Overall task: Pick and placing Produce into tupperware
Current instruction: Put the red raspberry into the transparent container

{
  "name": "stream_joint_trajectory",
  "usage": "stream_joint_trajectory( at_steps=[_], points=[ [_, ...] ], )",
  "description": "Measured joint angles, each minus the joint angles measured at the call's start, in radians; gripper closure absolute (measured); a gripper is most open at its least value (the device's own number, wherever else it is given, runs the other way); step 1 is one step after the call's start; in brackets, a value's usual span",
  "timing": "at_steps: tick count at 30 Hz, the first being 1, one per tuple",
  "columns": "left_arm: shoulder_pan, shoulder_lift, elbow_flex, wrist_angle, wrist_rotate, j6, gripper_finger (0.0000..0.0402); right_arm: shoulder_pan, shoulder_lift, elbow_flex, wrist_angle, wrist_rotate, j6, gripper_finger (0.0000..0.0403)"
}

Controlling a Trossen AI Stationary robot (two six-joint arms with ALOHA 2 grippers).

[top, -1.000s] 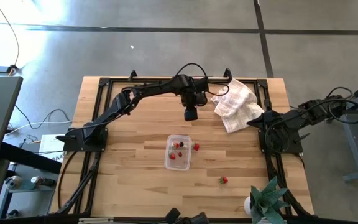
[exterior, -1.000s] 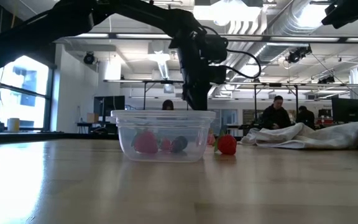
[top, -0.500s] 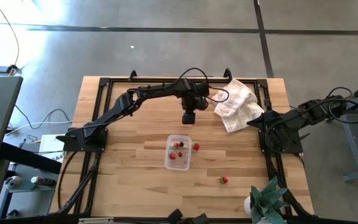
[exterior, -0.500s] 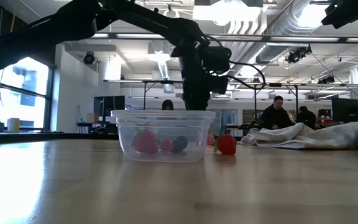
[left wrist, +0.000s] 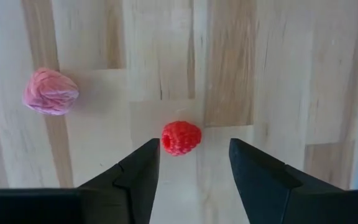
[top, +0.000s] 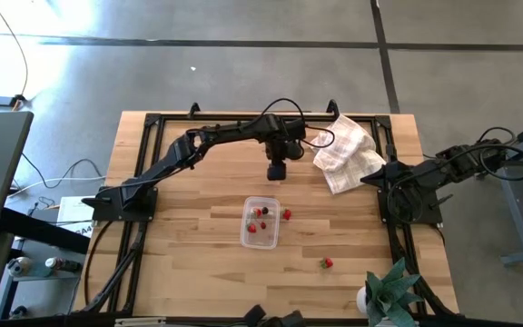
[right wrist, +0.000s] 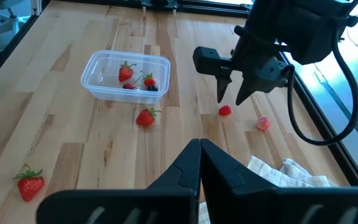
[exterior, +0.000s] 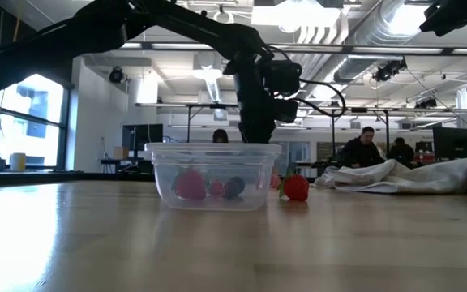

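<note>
Produce: a red raspberry (left wrist: 181, 137) lies on the table (top: 180, 173) straight under the left gripper (left wrist: 191, 163), centred in the gap between its spread, empty fingers (left wrist: 143, 167). Tupperware (top: 261, 222) sits well nearer the table's front, several berries inside. Right gripper (right wrist: 199, 155) is parked at the right edge, closed and empty, much farther from the raspberry.

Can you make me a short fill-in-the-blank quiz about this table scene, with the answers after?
1. The left gripper hangs open above a small red ____ on the wood.
2. The clear rectangular plastic container holds ____ pieces of produce.
3. The right gripper is ____, parked near the white checked cloth.

Answers: raspberry; four; shut
</note>
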Motion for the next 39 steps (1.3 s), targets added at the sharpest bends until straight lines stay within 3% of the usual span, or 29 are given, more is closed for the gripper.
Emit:
stream_joint_trajectory(
  at_steps=[3, 9, 13, 24, 31, 39],
  points=[
    [0.000, 0.000, 0.000, 0.000, 0.006, -0.053, 0.0208, 0.000, 0.000, 0.000, 0.000, 0.000, 0.000, 0.0402],
    [-0.003, 0.000, 0.000, 0.001, 0.008, -0.398, 0.0216, 0.000, 0.000, 0.000, 0.000, 0.000, 0.000, 0.0402],
    [-0.006, 0.000, 0.000, 0.012, -0.049, -0.550, 0.0230, 0.000, 0.000, 0.000, 0.000, 0.000, 0.000, 0.0402],
    [-0.007, 0.000, 0.001, 0.043, -0.050, -0.934, 0.0223, 0.000, 0.000, 0.000, 0.000, 0.000, 0.000, 0.0402],
    [-0.013, -0.001, 0.001, 0.048, -0.074, -1.022, 0.0219, 0.000, 0.000, 0.000, 0.000, 0.000, 0.000, 0.0402],
    [-0.067, -0.001, 0.001, 0.000, -0.198, -1.099, 0.0223, 0.000, 0.000, 0.000, 0.000, 0.000, 0.000, 0.0402]
  ],
)
